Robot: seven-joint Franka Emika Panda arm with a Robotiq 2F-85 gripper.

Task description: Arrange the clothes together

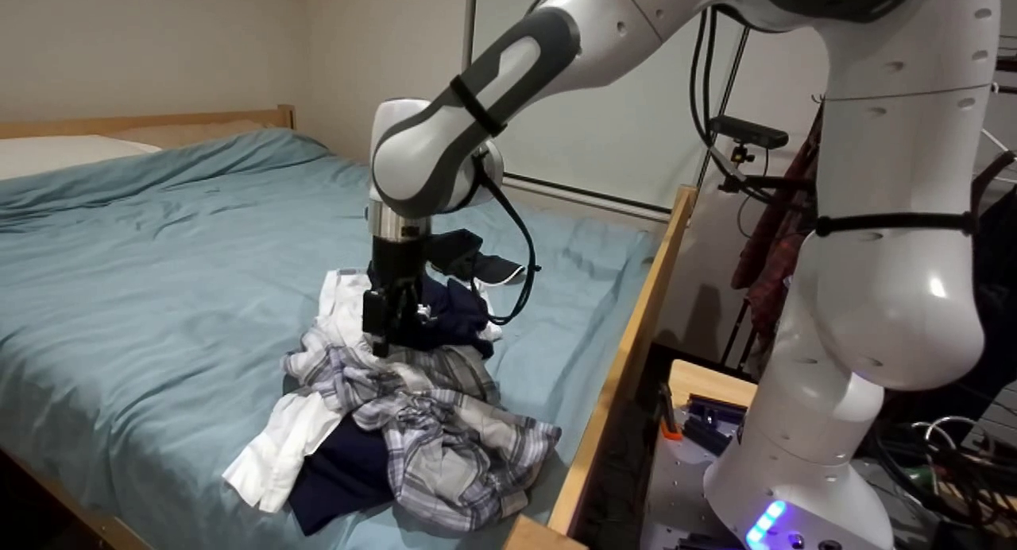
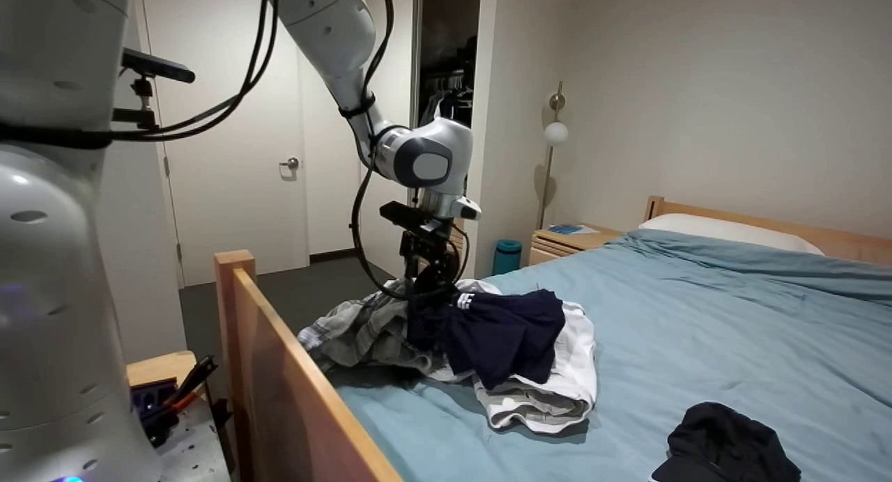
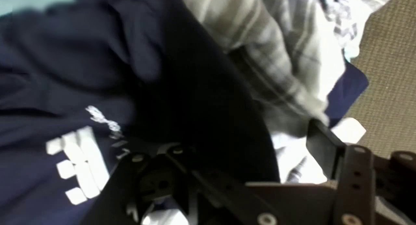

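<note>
Clothes [image 1: 457,423] lie heaped near the footboard [image 2: 293,398], a navy garment [image 2: 512,336] over a white garment [image 2: 578,343], presumably to gather them. The tool [image 1: 400,334] stands at the navy garment, jaws apart; contact is too dark to confirm.

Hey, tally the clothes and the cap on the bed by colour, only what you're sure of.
Grey plaid garment: at least 1
Navy garment: at least 1
White garment: at least 1
Black cap: 1
Total: at least 4; the folds overlap, so more could be hidden.
</note>
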